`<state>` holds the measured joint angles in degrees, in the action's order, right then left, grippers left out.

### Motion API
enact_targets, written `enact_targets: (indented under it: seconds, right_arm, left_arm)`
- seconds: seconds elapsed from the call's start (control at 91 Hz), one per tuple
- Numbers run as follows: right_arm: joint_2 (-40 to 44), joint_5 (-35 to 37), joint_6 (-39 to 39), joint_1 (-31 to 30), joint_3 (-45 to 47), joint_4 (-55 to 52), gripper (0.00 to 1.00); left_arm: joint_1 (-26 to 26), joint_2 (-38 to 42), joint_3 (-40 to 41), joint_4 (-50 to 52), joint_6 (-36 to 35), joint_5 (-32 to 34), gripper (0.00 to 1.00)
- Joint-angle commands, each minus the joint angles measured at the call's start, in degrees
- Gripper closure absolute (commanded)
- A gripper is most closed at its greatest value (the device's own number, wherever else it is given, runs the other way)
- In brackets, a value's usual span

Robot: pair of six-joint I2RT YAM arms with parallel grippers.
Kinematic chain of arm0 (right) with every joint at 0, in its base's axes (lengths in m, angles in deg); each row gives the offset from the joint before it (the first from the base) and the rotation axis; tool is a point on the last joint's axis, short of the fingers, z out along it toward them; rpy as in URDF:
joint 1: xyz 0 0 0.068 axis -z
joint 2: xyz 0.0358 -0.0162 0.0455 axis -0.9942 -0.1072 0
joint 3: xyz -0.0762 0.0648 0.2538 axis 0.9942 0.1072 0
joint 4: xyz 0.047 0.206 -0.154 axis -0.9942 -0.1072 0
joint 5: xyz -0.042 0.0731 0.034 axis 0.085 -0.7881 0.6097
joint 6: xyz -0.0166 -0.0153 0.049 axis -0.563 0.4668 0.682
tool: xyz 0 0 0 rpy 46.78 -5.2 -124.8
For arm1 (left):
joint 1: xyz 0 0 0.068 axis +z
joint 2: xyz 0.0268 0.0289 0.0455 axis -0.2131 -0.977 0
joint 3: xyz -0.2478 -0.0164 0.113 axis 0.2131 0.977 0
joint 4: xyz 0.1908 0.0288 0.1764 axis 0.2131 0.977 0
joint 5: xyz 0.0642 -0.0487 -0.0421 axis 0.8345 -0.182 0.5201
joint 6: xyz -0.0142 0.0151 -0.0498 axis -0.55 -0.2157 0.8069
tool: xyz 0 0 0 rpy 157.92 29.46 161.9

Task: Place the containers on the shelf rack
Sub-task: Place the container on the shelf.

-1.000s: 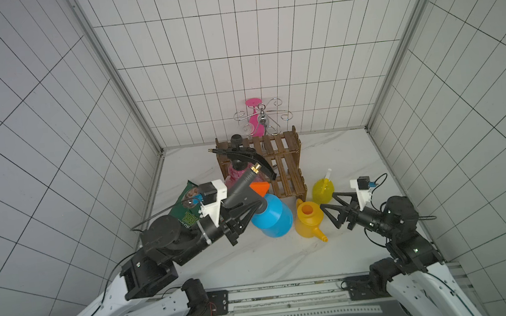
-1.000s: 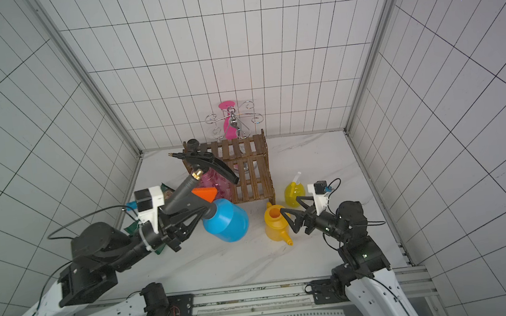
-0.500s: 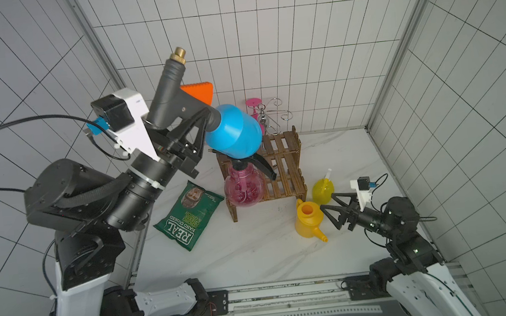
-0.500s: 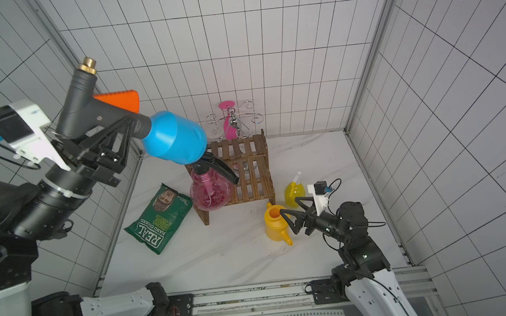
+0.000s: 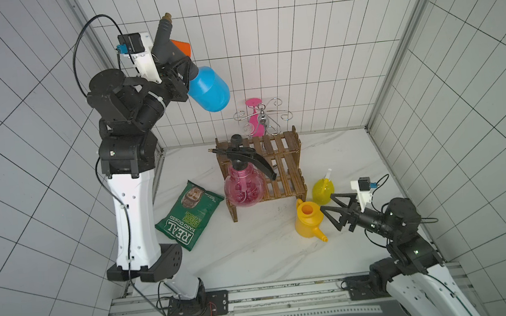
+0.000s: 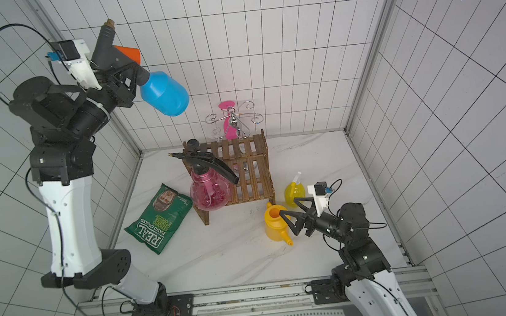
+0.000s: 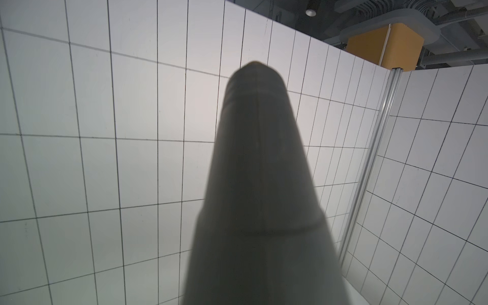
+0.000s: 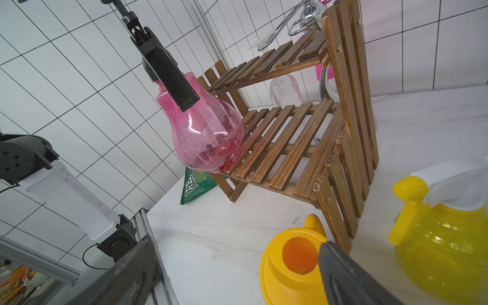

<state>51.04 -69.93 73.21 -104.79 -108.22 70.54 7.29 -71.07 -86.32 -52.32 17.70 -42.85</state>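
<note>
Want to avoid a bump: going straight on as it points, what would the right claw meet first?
Probably the yellow watering can: the open right claw points at its top, and the wrist view shows the can between the fingers. The wooden rack stands beyond it.

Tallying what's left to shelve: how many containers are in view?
4. The pink sprayer rests on the lower tier of the shelf rack; the blue sprayer is aloft in the left gripper; the yellow watering can and yellow trigger bottle sit on the table beside it.
</note>
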Motion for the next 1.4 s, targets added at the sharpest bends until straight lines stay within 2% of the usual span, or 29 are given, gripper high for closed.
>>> enact_targets:
  seconds: [0.0, 0.231, 0.44, 1.066, 1.385]
  right_arm:
    - [0.3, -1.3, 0.5, 0.6, 0.7, 1.8, 0.01]
    - [0.0, -1.6, 0.8, 0.6, 0.9, 2.3, 0.01]
    - [-0.8, -1.9, 0.7, 0.6, 1.0, 2.6, 0.01]
    - [-0.4, -2.3, 0.9, 0.6, 0.9, 2.7, 0.01]
    - [-0.2, -2.5, 1.1, 0.6, 0.9, 2.7, 0.01]
  left_arm:
    - [0.8, 0.6, -0.9, -7.3, 4.3, -13.8, 1.00]
    - [1.3, -2.9, 0.3, 0.1, -5.4, -16.6, 1.00]
    - [1.5, -4.9, 1.2, 5.6, -12.2, -15.8, 1.00]
    - [1.1, -5.1, 11.7, 5.2, -18.5, -20.7, 1.00]
    - [0.4, -3.9, 15.5, 5.2, -20.9, -20.4, 1.00]
